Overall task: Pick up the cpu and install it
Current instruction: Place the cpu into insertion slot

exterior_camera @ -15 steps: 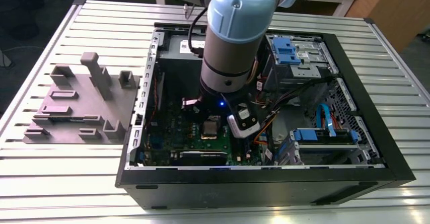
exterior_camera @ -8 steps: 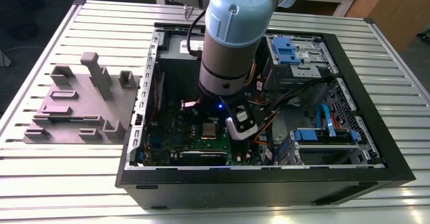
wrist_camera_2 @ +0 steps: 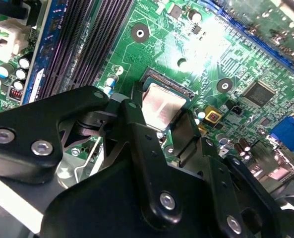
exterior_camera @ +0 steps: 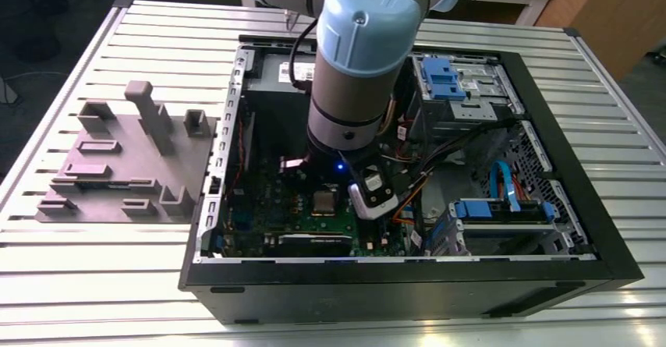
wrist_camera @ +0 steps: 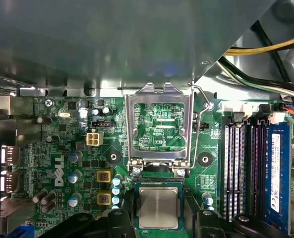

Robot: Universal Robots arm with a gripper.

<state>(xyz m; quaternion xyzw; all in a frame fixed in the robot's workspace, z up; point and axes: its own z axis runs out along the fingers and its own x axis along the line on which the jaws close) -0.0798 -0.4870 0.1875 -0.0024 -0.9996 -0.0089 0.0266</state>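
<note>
In the exterior view my arm reaches into the open computer case on the counter; in the second wrist view I see the gripper's jaws apart astride the cpu, which in the first wrist view lies flat in its socket.

We see the computer case lying open on the bench, a fixture block beside it at the exterior view's left. The arm reaches down into the case. On the motherboard inside, the cpu sits in its socket, the retention frame swung open at one edge and memory slots nearby.
</note>
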